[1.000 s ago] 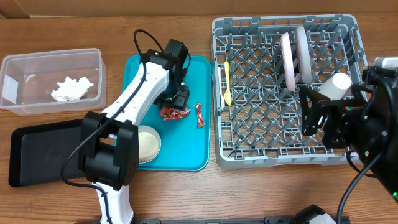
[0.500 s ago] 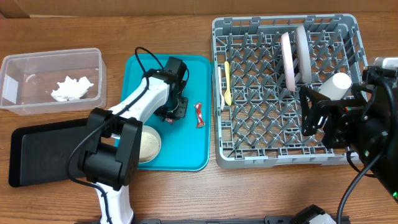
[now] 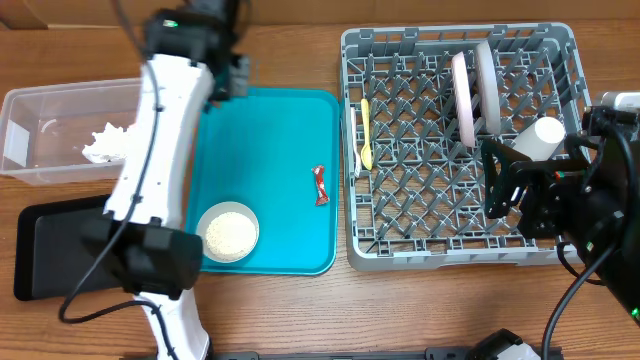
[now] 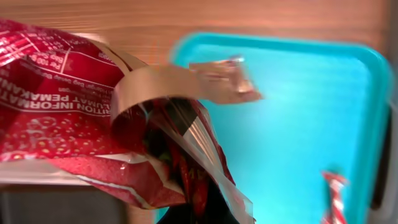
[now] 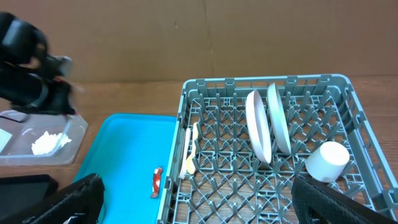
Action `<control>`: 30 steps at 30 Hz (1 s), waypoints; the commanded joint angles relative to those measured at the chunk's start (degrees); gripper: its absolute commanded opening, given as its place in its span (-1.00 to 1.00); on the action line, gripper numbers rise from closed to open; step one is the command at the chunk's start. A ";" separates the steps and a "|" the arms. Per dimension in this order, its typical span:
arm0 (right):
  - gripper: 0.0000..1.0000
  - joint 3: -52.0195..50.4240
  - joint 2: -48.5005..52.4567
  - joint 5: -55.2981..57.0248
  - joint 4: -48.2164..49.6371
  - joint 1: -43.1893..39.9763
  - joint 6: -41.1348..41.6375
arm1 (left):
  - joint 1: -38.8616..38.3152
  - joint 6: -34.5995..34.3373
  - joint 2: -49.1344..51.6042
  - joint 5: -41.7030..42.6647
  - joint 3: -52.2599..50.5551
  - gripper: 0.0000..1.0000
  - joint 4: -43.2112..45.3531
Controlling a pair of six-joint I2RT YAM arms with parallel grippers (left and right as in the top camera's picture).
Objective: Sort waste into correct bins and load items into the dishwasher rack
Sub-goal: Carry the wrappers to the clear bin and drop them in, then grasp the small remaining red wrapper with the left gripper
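Note:
My left gripper [image 4: 199, 211] is shut on a large shiny red snack wrapper [image 4: 81, 124], held in the air over the teal tray's [image 4: 298, 112] far left corner. From overhead that gripper [image 3: 232, 75] is beside the clear tub [image 3: 30, 105], which holds the white napkin [image 3: 110, 145]. A small red wrapper [image 3: 320, 185] lies on the teal tray. The pale bowl [image 3: 228, 232] holds white grains. In the grey rack [image 3: 400, 245] stand two plates [image 3: 462, 95], a white cup [image 3: 540, 135], a yellow spoon [image 3: 366, 135] and a white fork [image 3: 354, 140]. My right gripper [image 3: 520, 195] hangs open above the rack.
The shallow black tray [image 3: 60, 250] lies at the front left, partly under my left arm. A cardboard wall runs along the back of the wooden table [image 3: 300, 310]. The rack fills the right half.
My left gripper shut on the large red wrapper and lifted it off the teal tray, swinging toward the back left. The right arm has not moved.

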 commanded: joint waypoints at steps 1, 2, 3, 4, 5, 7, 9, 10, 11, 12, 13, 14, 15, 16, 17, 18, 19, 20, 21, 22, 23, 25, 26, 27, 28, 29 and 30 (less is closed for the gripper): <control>1.00 0.04 -0.20 0.79 0.24 0.22 -0.04 | 6.80 -2.49 0.50 -3.98 -2.03 -0.92 0.68; 1.00 0.04 -0.20 0.79 0.24 0.22 -0.04 | 9.09 -3.65 0.55 -3.72 -3.72 -0.92 1.75; 1.00 0.04 -0.20 0.79 0.24 0.22 -0.04 | 12.11 -3.82 0.61 -1.27 -6.05 -0.92 3.82; 1.00 0.04 -0.20 0.79 0.24 0.22 -0.04 | 14.80 -3.72 0.68 2.23 -8.33 -0.92 5.53; 1.00 0.04 -0.20 0.81 0.24 0.22 -0.04 | 16.98 -4.28 0.68 3.06 -11.02 -0.92 6.71; 1.00 0.04 -0.20 0.81 0.24 0.22 -0.04 | 18.95 -6.21 0.68 3.10 -14.21 -0.92 7.96; 1.00 0.04 -0.20 0.81 0.24 0.22 -0.04 | 20.72 -6.03 0.68 3.10 -18.12 -0.73 10.82; 1.00 0.04 -0.20 0.79 0.24 0.22 -0.04 | 21.27 -5.05 0.68 3.63 -19.21 0.36 11.98; 1.00 0.04 -0.20 0.81 0.24 0.22 -0.04 | 21.46 -4.09 0.68 4.09 -19.19 0.93 12.00; 1.00 0.04 -0.20 0.81 0.24 0.22 -0.04 | 21.53 -2.95 0.66 4.83 -18.95 1.00 11.82; 1.00 0.04 -0.20 0.79 0.24 0.22 -0.04 | 21.55 -1.14 0.46 6.01 -17.49 1.00 10.45; 1.00 0.04 -0.20 0.81 0.24 0.22 -0.04 | 21.55 0.37 0.44 6.51 -15.80 1.00 9.09; 1.00 0.04 -0.20 0.81 0.24 0.22 -0.04 | 21.46 1.11 0.44 6.54 -13.33 1.00 7.10; 1.00 0.04 -0.20 0.79 0.24 0.22 -0.04 | 21.33 1.11 0.44 6.58 -11.02 1.00 5.42; 1.00 0.04 -0.20 0.79 0.24 0.22 -0.04 | 21.18 1.14 0.39 7.13 -8.68 1.00 3.82; 1.00 0.04 -0.20 0.81 0.24 0.22 -0.04 | 20.98 1.60 0.33 8.63 -6.40 0.96 2.47; 1.00 0.04 -0.20 0.79 0.24 0.22 -0.04 | 20.63 2.08 0.26 10.47 -4.68 0.92 1.42; 1.00 0.04 -0.20 0.81 0.24 0.22 -0.04 | 19.58 4.04 0.24 15.82 -1.86 0.82 -0.17; 1.00 0.04 -0.20 0.79 0.24 0.22 -0.04 | 17.97 6.38 0.24 21.35 -0.26 0.73 -1.01; 1.00 0.04 -0.20 0.81 0.24 0.22 -0.04 | 16.72 7.78 0.24 24.41 0.09 0.69 -1.22; 1.00 0.04 -0.20 0.79 0.24 0.22 -0.04 | 14.73 9.22 0.24 27.02 0.07 0.66 -1.36; 1.00 0.04 -0.20 0.79 0.24 0.22 -0.04 | 7.28 9.88 0.31 26.82 -2.47 0.71 -1.46; 1.00 0.04 -0.20 0.81 0.24 0.22 -0.04 | 3.61 9.62 0.48 26.73 -4.61 0.64 -0.81; 1.00 0.04 -0.20 0.81 0.24 0.22 -0.04 | 0.92 8.92 0.52 26.62 -6.73 0.55 0.24; 1.00 0.04 -0.20 0.81 0.24 0.22 -0.04 | -2.08 7.91 0.68 26.40 -9.53 0.47 1.77; 1.00 0.04 -0.20 0.79 0.24 0.22 -0.04 | -4.28 6.40 0.68 25.62 -12.00 0.46 3.19; 1.00 0.04 -0.20 0.79 0.24 0.22 -0.04 | -6.10 4.42 0.68 24.57 -14.38 0.47 4.70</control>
